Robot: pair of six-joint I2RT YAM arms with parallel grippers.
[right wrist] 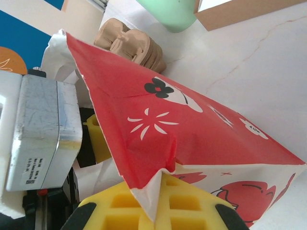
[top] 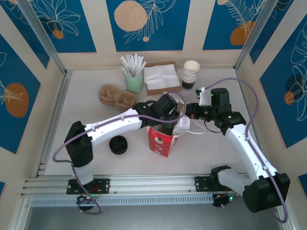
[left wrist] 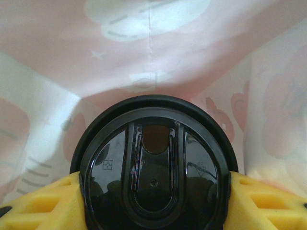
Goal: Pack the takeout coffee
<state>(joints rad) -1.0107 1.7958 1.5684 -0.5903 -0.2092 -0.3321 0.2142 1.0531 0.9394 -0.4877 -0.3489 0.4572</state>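
Near edge, top view: aluminium rail (top: pixel 144 184) with both arm bases bolted on.

Just beyond: loose black lid (top: pixel 118 144) flat on table (top: pixel 86 110), left of red-and-white paper bag (top: pixel 162 140), not touching it. Bag upright, roughly mid-table, mouth open.

Left gripper (top: pixel 169 114) angled down into bag mouth from the left. Left wrist view:
- takeout coffee (left wrist: pixel 153 167) inside bag, black lid face-on, sip hole toward top
- clamped between yellow foam pads (left wrist: pixel 33 208), one each side of lid
- jaws at medium width, closed onto the cup
- cup sides hidden under lid
- pale pink inner bag walls behind and on both sides
- cup bottom on bag floor or not: cannot tell

Right gripper (top: pixel 193 113) at bag's right rim. Right wrist view:
- fully closed, right-hand pads (right wrist: pixel 192 211) pinching a white corner of bag's top edge
- red outer wall with flower print stretching away from the pinch
- left arm's grey wrist housing (right wrist: pixel 43 134) close beside the bag, at left of that view

Farther back, toward rear wall, left to right:
- brown pulp cup carrier (top: pixel 116 96)
- mint-green cup (top: pixel 134 82) full of white paper-wrapped sticks
- cardboard box of white napkins (top: pixel 162 78)
- stack of white paper cups (top: pixel 191 74), dark band at the bottom
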